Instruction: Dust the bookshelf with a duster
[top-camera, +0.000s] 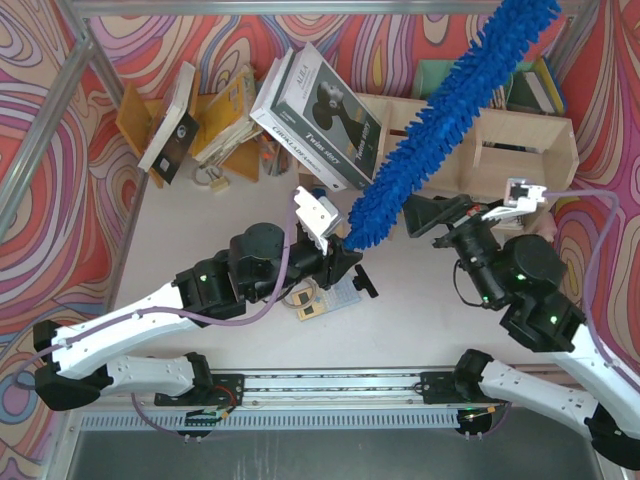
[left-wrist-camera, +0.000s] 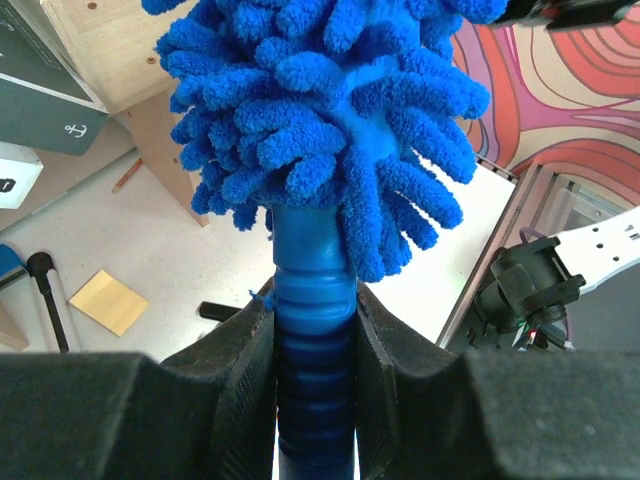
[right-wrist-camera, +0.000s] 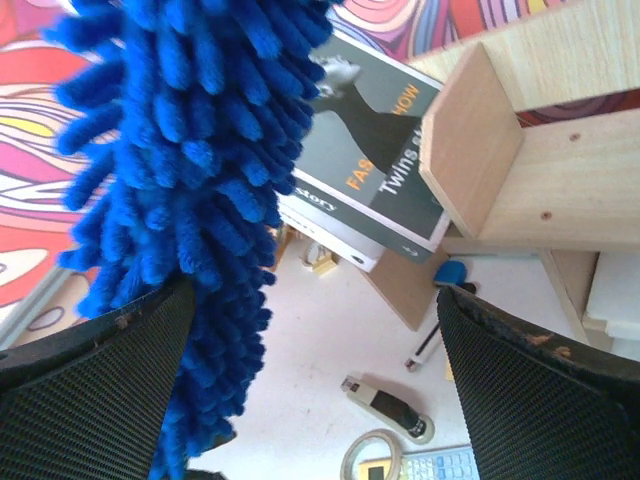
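The duster (top-camera: 440, 130) is cut off at its tip by the top edge of the overhead view. Its handle is buried between the left fingers (left-wrist-camera: 230, 380) below the ribbed blue neck, so the handle's length cannot be read. The bookshelf (top-camera: 525, 140) stands at the far right corner of the surface (top-camera: 200, 230). The fluffy head crosses its middle, and a tilted dark book (top-camera: 325, 105) covers its left end. Its right end runs out of the right wrist view. The duster rises from the middle of the surface, slanting up toward the far right corner and passing over the bookshelf top. Whether the fibres touch the wood cannot be told. The left fingers are clenched on the duster's neck, one pad pressed to each side, the fluff starting just above them. The right fingers (right-wrist-camera: 90, 390) stand spread wide and grasp nothing. In their own view the blue head hangs at the inner side of one finger and the other finger is well apart, with a plywood divider behind. Contact between fluff and finger cannot be confirmed.
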